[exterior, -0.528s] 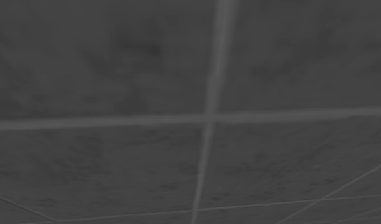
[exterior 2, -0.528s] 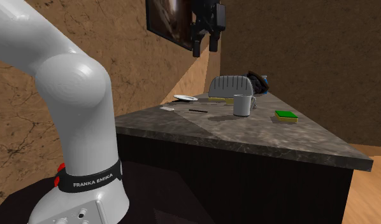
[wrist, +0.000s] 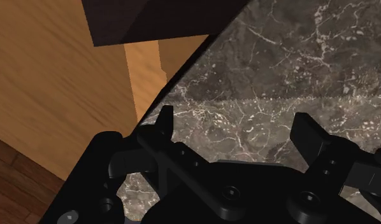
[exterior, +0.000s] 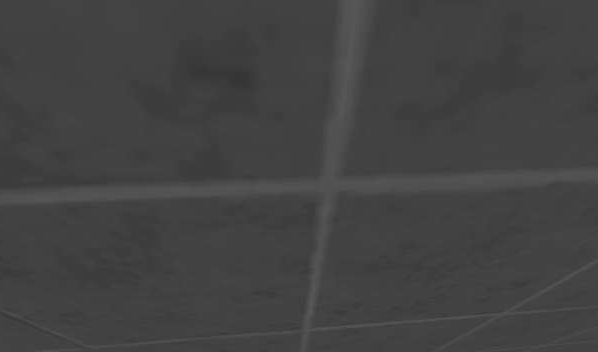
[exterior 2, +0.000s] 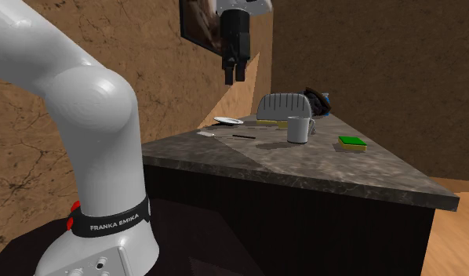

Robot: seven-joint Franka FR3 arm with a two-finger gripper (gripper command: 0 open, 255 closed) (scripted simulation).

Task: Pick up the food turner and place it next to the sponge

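Nothing of the job looks done yet, I'd say. The end effector (exterior 2: 233, 77) hangs high in the upper middle of the second exterior view, above the near part of the tabletop (exterior 2: 327, 168), its two black fingers standing apart with nothing between them. The food turner (exterior 2: 241, 136) lies flat left of centre in that frame, a thin dark handle leading to a small pale blade, well apart from the sponge (exterior 2: 352, 143) at the right. A plain grey mug (exterior 2: 299, 129) stands between them. The descent, grip, lift and carry across are all left. The tabletop is dark stone veined white; the sponge is a flat block, green over yellow.
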